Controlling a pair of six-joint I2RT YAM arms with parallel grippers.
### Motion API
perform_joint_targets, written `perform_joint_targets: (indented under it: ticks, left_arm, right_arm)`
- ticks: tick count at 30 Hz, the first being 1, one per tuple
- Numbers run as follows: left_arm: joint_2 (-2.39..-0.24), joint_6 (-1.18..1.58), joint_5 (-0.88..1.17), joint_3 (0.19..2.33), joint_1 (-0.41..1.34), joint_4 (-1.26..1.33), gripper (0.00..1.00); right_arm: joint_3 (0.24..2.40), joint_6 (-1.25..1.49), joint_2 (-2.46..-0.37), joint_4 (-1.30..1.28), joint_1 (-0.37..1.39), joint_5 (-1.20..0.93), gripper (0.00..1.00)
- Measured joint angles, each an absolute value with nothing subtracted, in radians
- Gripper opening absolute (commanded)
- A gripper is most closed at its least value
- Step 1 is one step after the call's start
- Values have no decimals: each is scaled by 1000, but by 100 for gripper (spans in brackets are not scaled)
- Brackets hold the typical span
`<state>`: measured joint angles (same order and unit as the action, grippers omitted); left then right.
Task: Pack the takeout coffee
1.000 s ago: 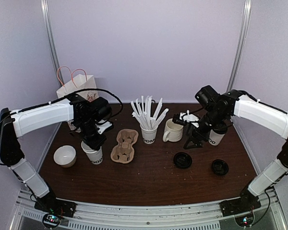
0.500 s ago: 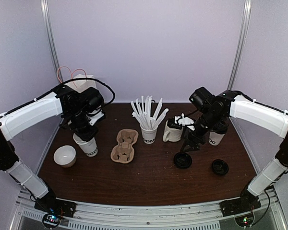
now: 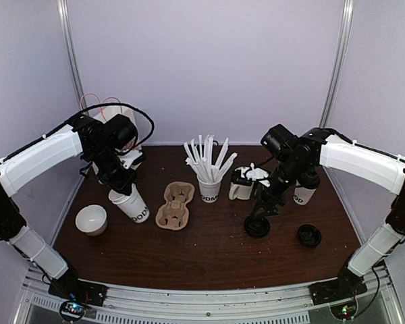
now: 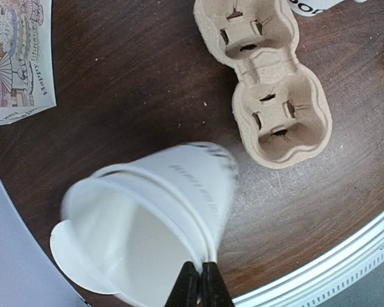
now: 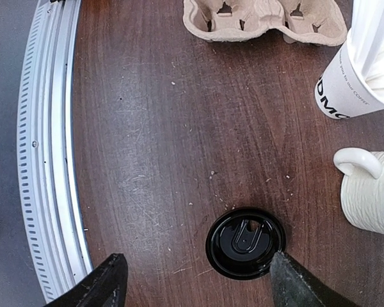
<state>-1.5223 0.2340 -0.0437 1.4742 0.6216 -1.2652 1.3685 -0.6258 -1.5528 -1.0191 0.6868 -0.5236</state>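
My left gripper (image 4: 200,281) is shut on the rim wall of a white paper cup (image 4: 160,211) with no lid. In the top view this cup (image 3: 131,204) hangs tilted under the left gripper (image 3: 118,191), its base pointing toward the brown cardboard carrier (image 3: 175,204). The carrier's (image 4: 269,83) two wells are empty. My right gripper (image 5: 198,262) stands open well above the table, and a black lid (image 5: 245,243) lies flat by its right finger. From above, the right gripper (image 3: 260,216) hovers over that lid (image 3: 257,227). A second lid (image 3: 309,235) lies further right. Another white cup (image 3: 304,191) stands behind the right arm.
A cup full of white sticks (image 3: 209,189) and a cream mug (image 3: 241,185) stand mid-table to the right of the carrier. A white bowl (image 3: 91,219) sits at the left. A paper bag (image 3: 115,115) stands at the back left. The metal rail (image 5: 51,160) runs along the table's near edge.
The left gripper has closed on the cup's rim and lifted it off the table, tipping it toward the carrier. The right gripper has moved left over the lid.
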Motion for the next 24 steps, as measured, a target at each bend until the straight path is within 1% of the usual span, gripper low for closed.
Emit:
perform_joint_targets:
  ticks: [3, 7, 12, 15, 19, 24]
  left_arm:
    - [-1518, 249, 9, 1478, 586, -1259, 0]
    - [-1505, 258, 39, 1488, 550, -1269, 0]
    - [-1465, 266, 86, 1512, 530, -1295, 0]
    - [-1451, 268, 71, 1541, 527, -1322, 0]
    - [-1454, 266, -145, 1590, 554, -1409, 0]
    - [-1442, 257, -20, 1508, 527, -1386, 0]
  right_arm:
    - [1375, -623, -1555, -1020, 700, -524, 88]
    - [1444, -610, -1588, -1021, 749, -532, 92]
    - [1567, -579, -1676, -1011, 852, -547, 94]
    - [1649, -545, -1742, -997, 904, -546, 94]
    - [1766, -508, -1828, -971, 967, -545, 94]
    - [1797, -489, -1852, -965, 1011, -546, 94]
